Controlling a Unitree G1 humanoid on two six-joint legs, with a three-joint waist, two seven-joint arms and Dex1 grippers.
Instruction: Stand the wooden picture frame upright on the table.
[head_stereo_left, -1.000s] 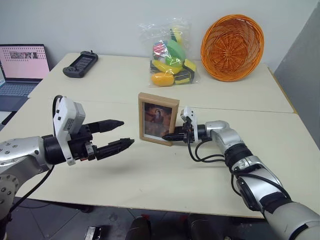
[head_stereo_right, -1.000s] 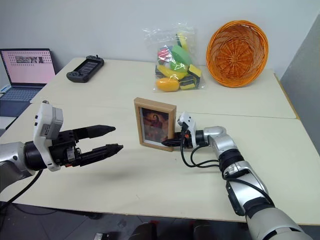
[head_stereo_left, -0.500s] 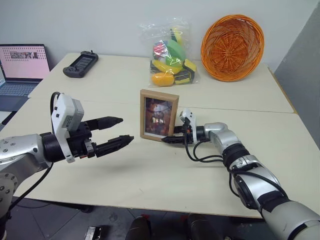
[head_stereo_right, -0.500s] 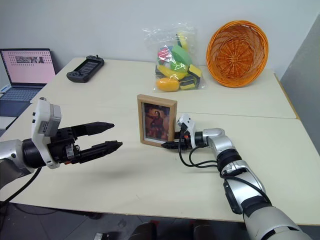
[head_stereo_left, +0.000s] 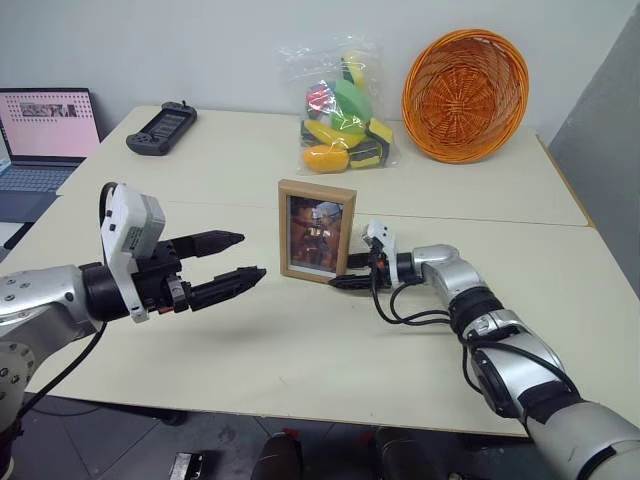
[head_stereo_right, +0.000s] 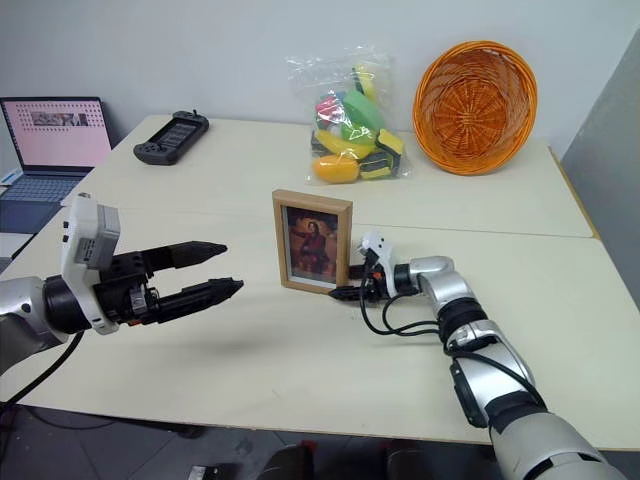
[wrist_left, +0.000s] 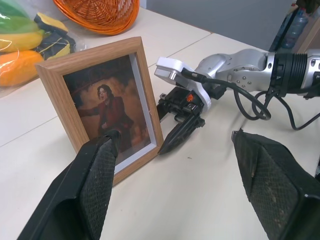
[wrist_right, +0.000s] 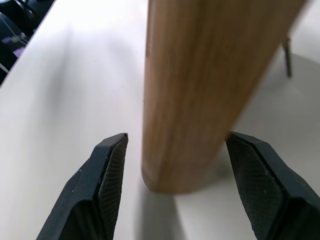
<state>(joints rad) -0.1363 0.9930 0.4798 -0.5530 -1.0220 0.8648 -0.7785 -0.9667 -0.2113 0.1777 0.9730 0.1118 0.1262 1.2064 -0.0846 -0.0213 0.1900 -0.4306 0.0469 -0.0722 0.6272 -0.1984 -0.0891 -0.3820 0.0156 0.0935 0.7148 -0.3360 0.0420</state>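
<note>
The wooden picture frame (head_stereo_left: 317, 230) stands upright on the table (head_stereo_left: 300, 345), its colourful photo facing me. My right gripper (head_stereo_left: 345, 278) is open at the frame's lower right corner. In the right wrist view its fingers (wrist_right: 107, 185) straddle the frame's wooden edge (wrist_right: 200, 90) with a gap on each side. My left gripper (head_stereo_left: 252, 255) hovers open above the table, to the left of the frame and apart from it. In the left wrist view the frame (wrist_left: 107, 105) stands beyond its textured fingers (wrist_left: 95, 185).
At the back of the table lie a clear bag of toy fruit (head_stereo_left: 340, 105), an orange wicker basket (head_stereo_left: 465, 95) tipped on its side and a black handheld controller (head_stereo_left: 160, 127). A laptop (head_stereo_left: 45, 135) sits at the far left. A seam (head_stereo_left: 500, 222) crosses the tabletop.
My right gripper, shut on the frame's lower right corner a second ago, has opened and drawn slightly back to the right. The frame has stayed upright. The left arm has stayed put.
</note>
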